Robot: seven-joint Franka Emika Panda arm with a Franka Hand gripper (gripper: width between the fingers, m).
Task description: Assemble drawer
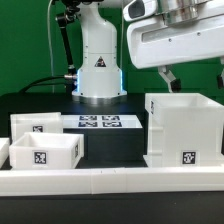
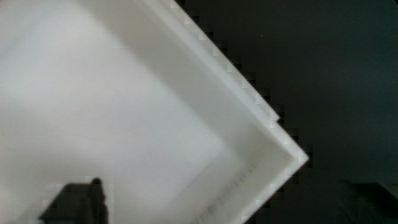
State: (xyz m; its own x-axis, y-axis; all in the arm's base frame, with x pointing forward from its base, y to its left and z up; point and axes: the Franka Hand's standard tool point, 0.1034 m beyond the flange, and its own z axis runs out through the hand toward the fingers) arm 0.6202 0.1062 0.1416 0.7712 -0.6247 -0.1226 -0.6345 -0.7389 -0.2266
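Observation:
The drawer's large white casing (image 1: pixel 183 130) stands on the exterior view's right, open side up, with a tag low on its front. Two smaller white trays sit on the left: one in front (image 1: pixel 45 152) with a tag on its face, one behind it (image 1: pixel 33 124). My gripper (image 1: pixel 190 80) hangs just above the casing's top rim, open and empty. In the wrist view the casing's rim and corner (image 2: pixel 214 110) fill the space under the gripper (image 2: pixel 221 205), and the two dark fingertips (image 2: pixel 75 200) stand wide apart on either side.
The marker board (image 1: pixel 100 122) lies flat on the black table between the trays and the casing. A long low white rail (image 1: pixel 110 180) runs along the front. The arm's white base (image 1: pixel 98 65) stands at the back centre.

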